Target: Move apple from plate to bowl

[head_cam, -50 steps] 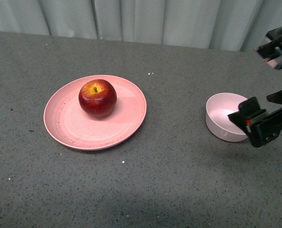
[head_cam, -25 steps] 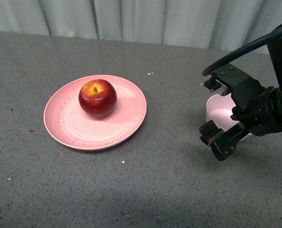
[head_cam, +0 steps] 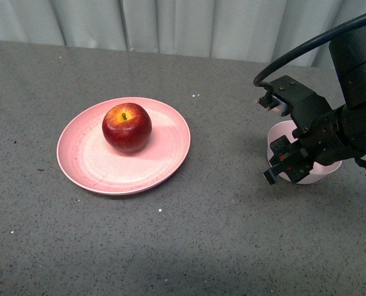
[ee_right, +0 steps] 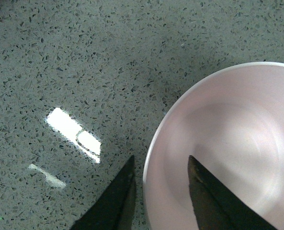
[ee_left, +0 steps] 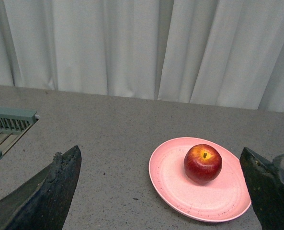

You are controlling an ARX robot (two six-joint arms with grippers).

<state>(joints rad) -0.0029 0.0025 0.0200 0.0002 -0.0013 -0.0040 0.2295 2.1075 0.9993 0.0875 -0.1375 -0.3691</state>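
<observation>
The dark-red apple (head_cam: 126,127) sits upright on the wide pink plate (head_cam: 96,168) at the table's left middle. The small pale-pink bowl (head_cam: 315,175) stands at the right, mostly covered by my right arm. My right gripper (head_cam: 280,159) is closing, low over the bowl's left rim. In the right wrist view the gripper (ee_right: 158,191) straddles the rim, one finger outside and one inside the empty bowl (ee_right: 237,139). My left gripper (ee_left: 158,201) is open and empty, well back from the apple (ee_left: 202,163) and the plate (ee_left: 170,179); it is out of the front view.
The table is speckled grey stone with a pale curtain (head_cam: 189,24) along its far edge. A grey-green slatted rack (ee_left: 7,120) shows at the side of the left wrist view.
My right arm has swung in from the right edge and come down over the bowl, its gripper now at the bowl's left rim. The apple and the plate have not moved.
</observation>
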